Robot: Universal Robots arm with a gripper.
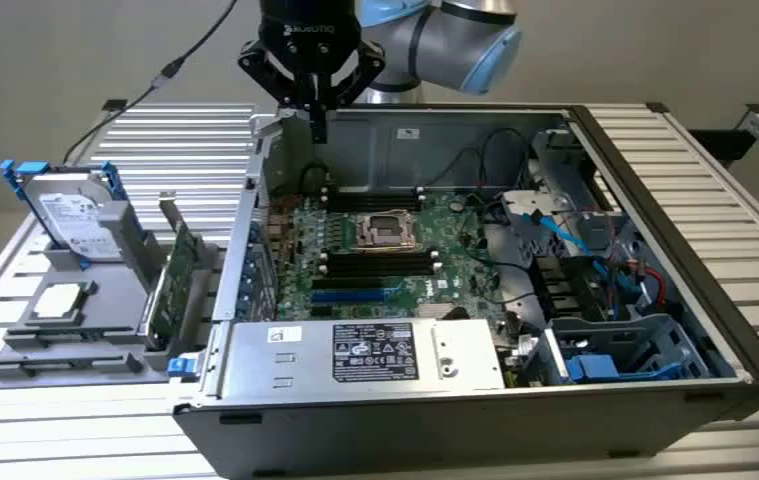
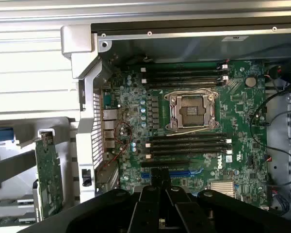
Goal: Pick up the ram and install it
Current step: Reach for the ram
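Gripper (image 1: 319, 132) clenched on nothing, poised over the open computer case (image 1: 486, 420) at its back corner on the exterior view's left, above the motherboard (image 2: 237, 107). You cannot pick out the ram with certainty: a green board (image 1: 182, 270) stands on edge in the grey rack (image 1: 66, 360) just outside the case wall, beside a hard drive (image 1: 70, 215)

Open case (image 1: 459, 445) on a slatted table (image 1: 713, 150), parts rack (image 1: 66, 362) beside it.
Inside lie a motherboard (image 1: 302, 285) with a bare socket (image 1: 387, 229), a power supply (image 1: 366, 352) along the near wall, and blue cables (image 1: 555, 228). On the rack a hard drive (image 1: 72, 215) and a card (image 1: 176, 280) stand upright.
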